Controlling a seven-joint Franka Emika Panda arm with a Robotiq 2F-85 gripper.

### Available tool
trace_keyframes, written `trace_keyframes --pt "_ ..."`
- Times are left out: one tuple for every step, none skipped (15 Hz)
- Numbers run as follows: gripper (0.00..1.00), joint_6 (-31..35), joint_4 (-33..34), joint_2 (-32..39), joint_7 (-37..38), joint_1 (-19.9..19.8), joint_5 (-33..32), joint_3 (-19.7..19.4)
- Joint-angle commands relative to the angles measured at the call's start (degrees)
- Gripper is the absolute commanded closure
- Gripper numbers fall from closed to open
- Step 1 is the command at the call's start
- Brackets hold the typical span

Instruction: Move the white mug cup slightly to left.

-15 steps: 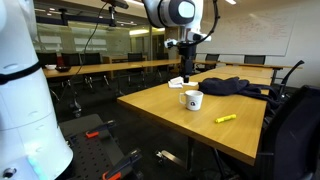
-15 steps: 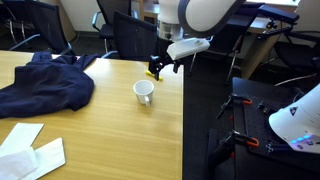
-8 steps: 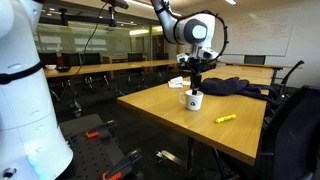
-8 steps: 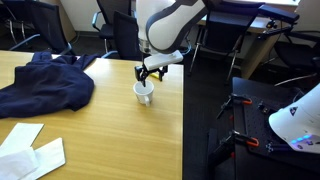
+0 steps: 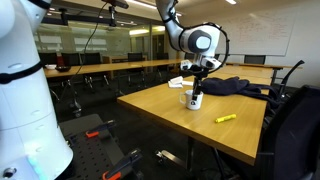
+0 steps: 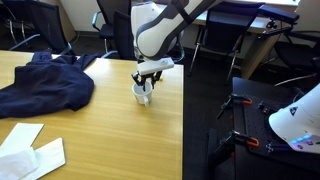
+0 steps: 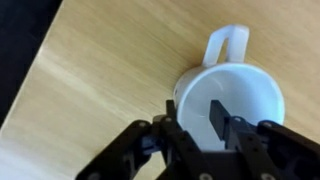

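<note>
1. On the wooden table (image 6: 100,130), close to its edge: the white mug cup (image 6: 144,92), upright, mouth up, well apart from the dark garment (image 6: 45,85).
2. Straight above it, pointing down and reaching into its mouth: the gripper (image 7: 197,120).
3. In the wrist view, jaws apart and astride the rim wall: one finger (image 7: 222,118) inside the cup, the other outside. White gap beside the inner finger, so seemingly not clamped.
4. About a quarter turn round the rim from the straddled wall, clear of both fingers: the handle (image 7: 228,45).
5. Probably next: closing on that wall, then a short sideways shift. Off-centre pinch, so some risk of tipping.
</note>
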Motion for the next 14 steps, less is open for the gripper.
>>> trace_keyframes --pt "0.88 -1.12 0.94 0.02 -0.64 1.47 0.61 -1.83" --pt "0.96 -0.59 0.52 -0.36 -0.68 1.68 0.56 -2.01" --pt "0.99 -0.29 0.23 -0.67 -0.75 1.89 0.55 -2.14" --pt "1.00 0.16 -0.22 -1.13 -1.23 1.93 0.87 -1.85" --pt "0.99 0.93 -0.71 -1.86 -1.50 2.39 0.64 -1.70" --pt "0.98 1.24 -1.28 -2.42 -2.38 2.66 0.74 -1.22" --pt "0.97 1.70 -1.95 -2.94 -3.75 3.04 0.74 -0.61" --pt "0.97 1.91 -2.41 -3.41 -4.57 3.45 0.91 -0.09" --pt "0.97 2.41 -3.23 -4.00 -6.02 3.90 1.10 0.76" --pt "0.97 2.58 -3.86 -4.61 -6.99 4.39 1.20 1.38" --pt "0.97 3.26 -4.84 -5.23 -7.83 4.79 1.73 2.29" --pt "0.97 3.76 -5.64 -5.85 -9.10 4.97 2.38 3.33" --pt "0.97 4.11 -6.40 -6.36 -10.96 4.83 3.31 4.52" --pt "0.97 4.28 -7.13 -6.76 -13.18 4.31 4.66 5.85"
